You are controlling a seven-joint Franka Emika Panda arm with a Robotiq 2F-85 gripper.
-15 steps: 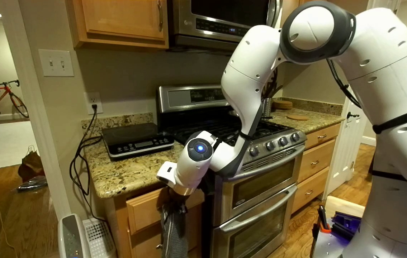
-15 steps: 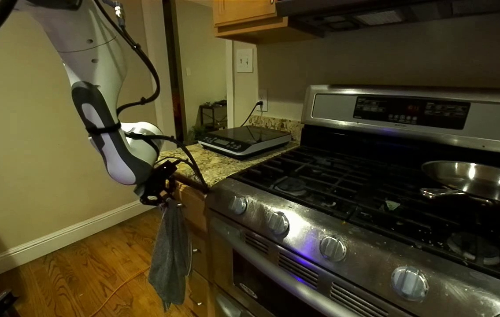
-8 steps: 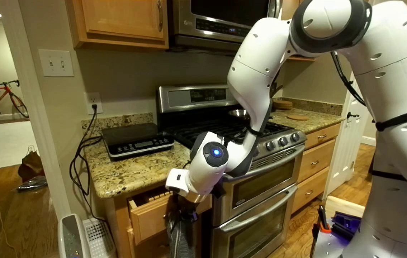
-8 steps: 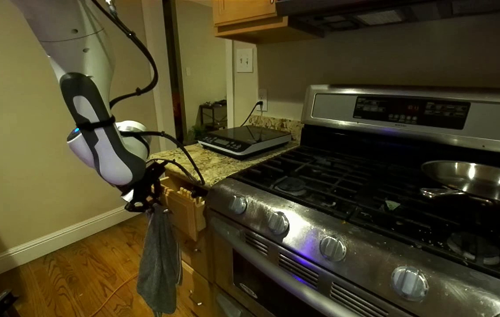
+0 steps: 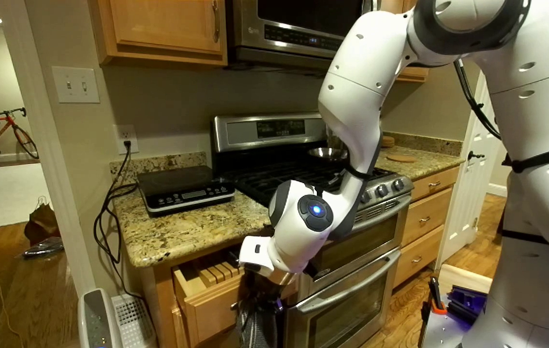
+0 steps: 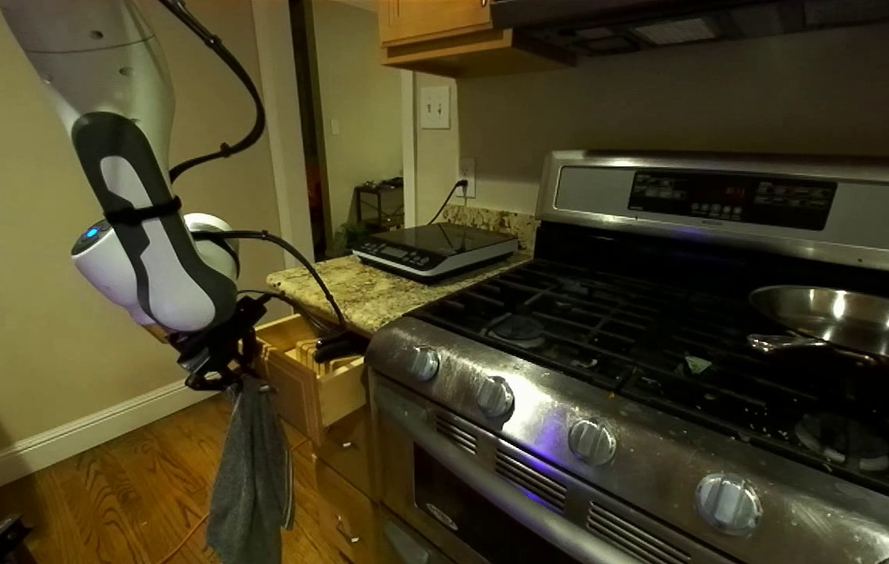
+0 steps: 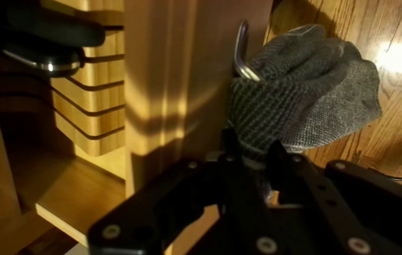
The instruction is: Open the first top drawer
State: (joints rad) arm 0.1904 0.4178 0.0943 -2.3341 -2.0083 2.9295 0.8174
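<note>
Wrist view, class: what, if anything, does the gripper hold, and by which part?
The gray towel, by its upper part over the drawer handle; any grip on the handle is hidden.

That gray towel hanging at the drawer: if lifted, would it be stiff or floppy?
The gray towel would probably flop, since it hangs in loose folds. Its thin-looking cloth suggests it is light for its size. It might snag when lifted, as the metal handle disappears under it.
</note>
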